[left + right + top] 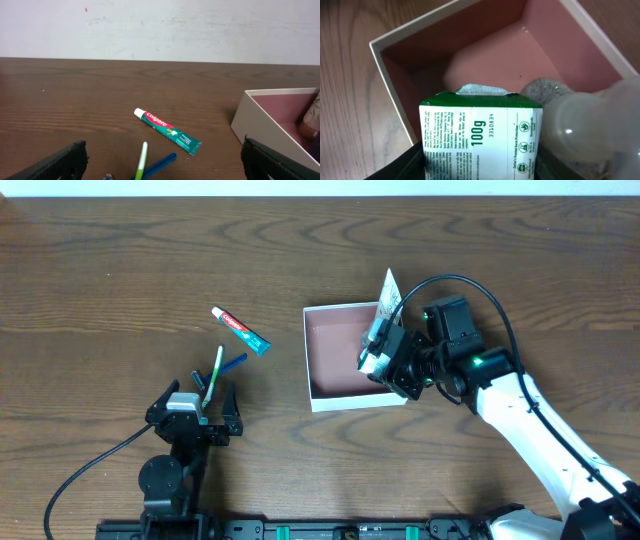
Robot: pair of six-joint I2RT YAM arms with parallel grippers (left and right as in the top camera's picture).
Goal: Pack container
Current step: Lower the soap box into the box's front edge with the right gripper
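Observation:
The container is a square shallow box with white walls and a pinkish-brown inside, right of the table's middle; it also shows in the left wrist view and the right wrist view. My right gripper is opening around a white and green soap pack, held over the container's right side. A blurred translucent thing sits beside the pack. My left gripper is open and empty, just behind a toothbrush and a razor.
A green and red toothpaste tube lies left of the container. A green toothbrush and a blue razor lie crossed in front of my left gripper.

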